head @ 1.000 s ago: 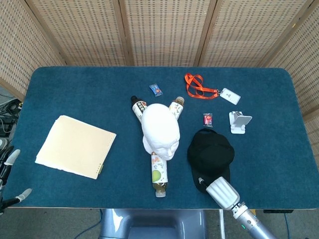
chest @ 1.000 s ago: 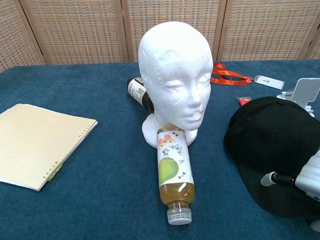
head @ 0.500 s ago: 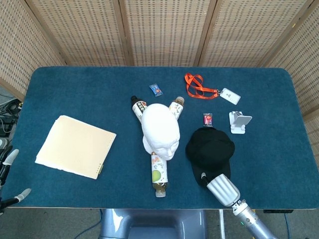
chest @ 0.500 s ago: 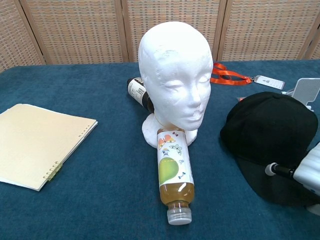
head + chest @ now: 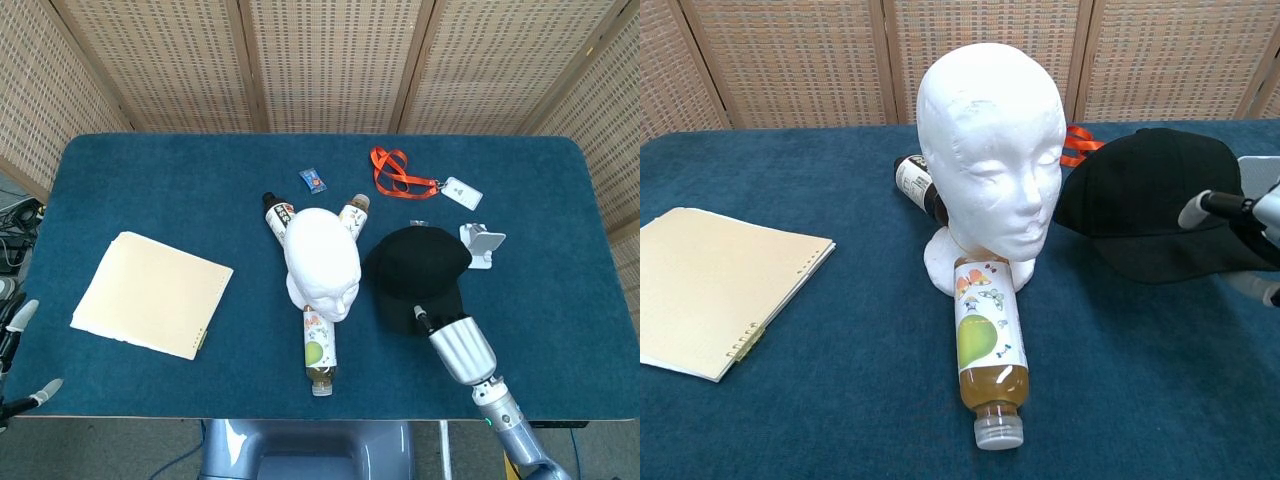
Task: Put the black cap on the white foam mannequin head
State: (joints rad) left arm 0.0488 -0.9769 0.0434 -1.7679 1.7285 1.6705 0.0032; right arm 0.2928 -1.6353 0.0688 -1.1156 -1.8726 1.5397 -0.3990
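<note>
The white foam mannequin head (image 5: 320,262) (image 5: 990,150) stands upright at the table's middle, facing me. The black cap (image 5: 415,265) (image 5: 1150,190) hangs just right of it, lifted off the cloth, its crown close to the head's cheek and apart from it. My right hand (image 5: 425,320) (image 5: 1240,215) grips the cap by its brim from the near right, and the cap hides most of the fingers. My left hand (image 5: 10,340) is held up at the table's near left corner, fingers apart and holding nothing.
A juice bottle (image 5: 318,350) (image 5: 988,350) lies against the head's base in front. Two more bottles (image 5: 277,215) (image 5: 352,215) lie behind it. A notebook (image 5: 152,295) lies at the left. An orange lanyard (image 5: 395,172), a phone stand (image 5: 485,245) and a candy (image 5: 313,180) lie further back.
My right hand has raised the cap off the table and carried it back and left toward the mannequin head. The cap now covers the small red packet. The left hand has not moved.
</note>
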